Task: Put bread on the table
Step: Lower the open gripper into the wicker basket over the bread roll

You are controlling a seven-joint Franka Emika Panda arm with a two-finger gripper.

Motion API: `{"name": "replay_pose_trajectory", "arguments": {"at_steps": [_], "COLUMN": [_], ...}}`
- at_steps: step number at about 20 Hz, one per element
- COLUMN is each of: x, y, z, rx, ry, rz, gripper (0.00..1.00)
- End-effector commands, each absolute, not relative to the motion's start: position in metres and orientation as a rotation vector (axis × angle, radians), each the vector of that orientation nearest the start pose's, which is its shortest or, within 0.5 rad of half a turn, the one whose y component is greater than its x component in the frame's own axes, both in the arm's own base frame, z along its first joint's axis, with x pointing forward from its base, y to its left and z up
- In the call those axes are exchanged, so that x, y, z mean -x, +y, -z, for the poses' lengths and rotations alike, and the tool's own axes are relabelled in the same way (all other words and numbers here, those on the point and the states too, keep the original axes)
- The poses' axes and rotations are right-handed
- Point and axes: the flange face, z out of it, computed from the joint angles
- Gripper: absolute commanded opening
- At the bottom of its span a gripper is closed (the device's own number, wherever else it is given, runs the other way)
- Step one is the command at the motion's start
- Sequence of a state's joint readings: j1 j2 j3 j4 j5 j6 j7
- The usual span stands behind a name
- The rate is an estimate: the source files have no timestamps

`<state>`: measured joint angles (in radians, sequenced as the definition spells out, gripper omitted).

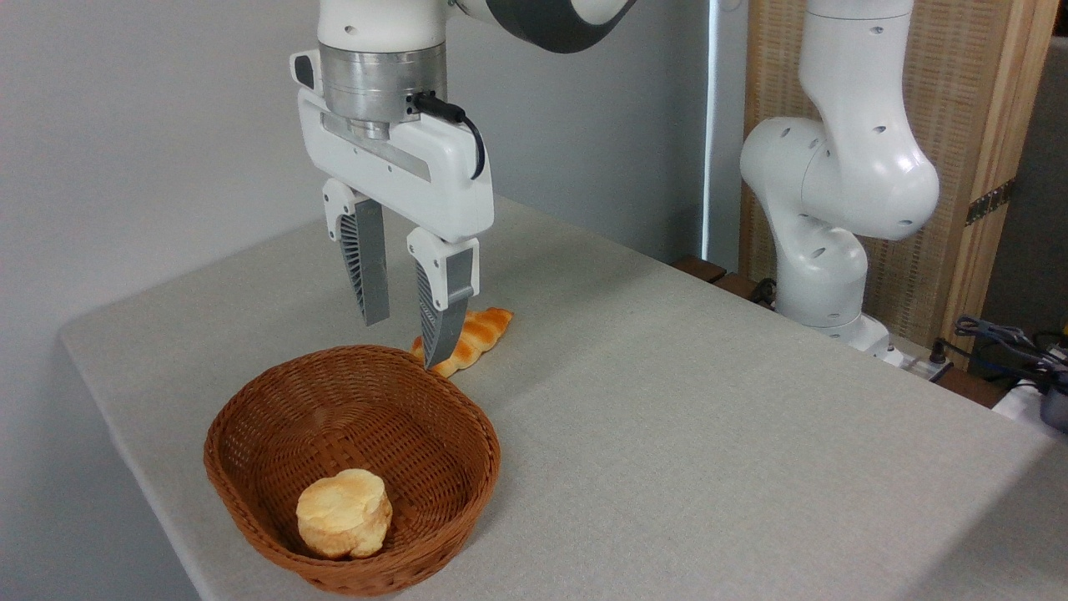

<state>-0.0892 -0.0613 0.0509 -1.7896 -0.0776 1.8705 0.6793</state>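
End effector (405, 342): mine, hanging over the far rim of the basket, fingers pointing down, spread apart and empty; nothing between them.

Bread (344, 512): a small round roll lying in the near part of the basket, pale face turned up and toward the camera, leaning against the near wall. Not on the surface yet.

Basket (250, 476): brown wicker, standing at the near left of the surface, close to its near edge. Walls are steep where the roll rests.

Second loaf (476, 332): long braided orange loaf lying on the surface just beyond the basket, partly hidden behind my right finger. Not the item required.

Surface (709, 434): grey-beige, broad bare area to the right of the basket.

Stage, as I judge it: grasp not begun; I am well above and farther back than the roll.

Risk 1: descending from this position I would land on the far rim or the long loaf, and take the wrong item.

Risk 2: the roll sits tight against the near wall, so one finger may catch the wicker, tilting or dragging the basket toward the near edge.

Risk 3: the roll looks soft and rounded; a shallow or off-centre pinch may let it slip back when lifted.

Requirement: shift nearer, centre over the roll, then descend.
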Motion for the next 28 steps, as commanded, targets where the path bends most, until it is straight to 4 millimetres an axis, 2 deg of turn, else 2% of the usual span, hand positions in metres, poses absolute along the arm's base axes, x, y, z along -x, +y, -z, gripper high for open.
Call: {"name": "replay_pose_trajectory", "arguments": {"at_steps": [1,18,21,24,28], "x": [-0.556,-0.555,-0.560,-0.566,-0.588], "y": [-0.027,-0.033,-0.033,-0.028,-0.026], "z": [-0.586,-0.585,-0.573,-0.540,-0.506], "rx": [2.983,2.974,2.958,2.932,2.899], "ry": [1.067,1.086,1.084,1.054,1.029], "rz": [0.260,0.254,0.285,0.368,0.448], "gripper": [1.00,1.00,1.00,1.00,1.00]}}
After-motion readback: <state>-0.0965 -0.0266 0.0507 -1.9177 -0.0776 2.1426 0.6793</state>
